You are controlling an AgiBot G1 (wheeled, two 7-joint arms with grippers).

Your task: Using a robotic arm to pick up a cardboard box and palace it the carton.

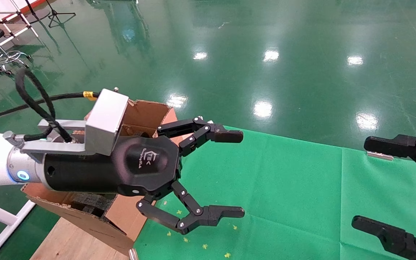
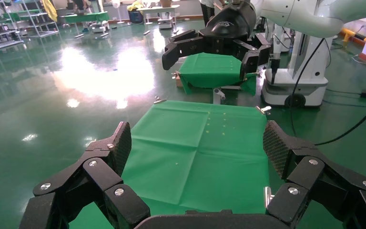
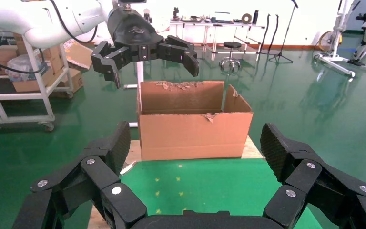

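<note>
Hovering beside the carton (image 1: pixel 139 119), our left gripper (image 1: pixel 229 173) has its fingers spread wide and grasps nothing; the right gripper (image 1: pixel 374 184), well away from the carton over the green cloth (image 1: pixel 284 180), is spread too. We can't see the cardboard box, and we risk closing on air or snagging the carton's ragged flap.

Head cam looks down, close over the green cloth (image 1: pixel 302 187), carton (image 1: pixel 146 112) at its left end. Left wrist cam faces along the cloth (image 2: pixel 195 152) away from carton; right wrist cam faces the carton (image 3: pixel 193 121). All share the cloth.
</note>
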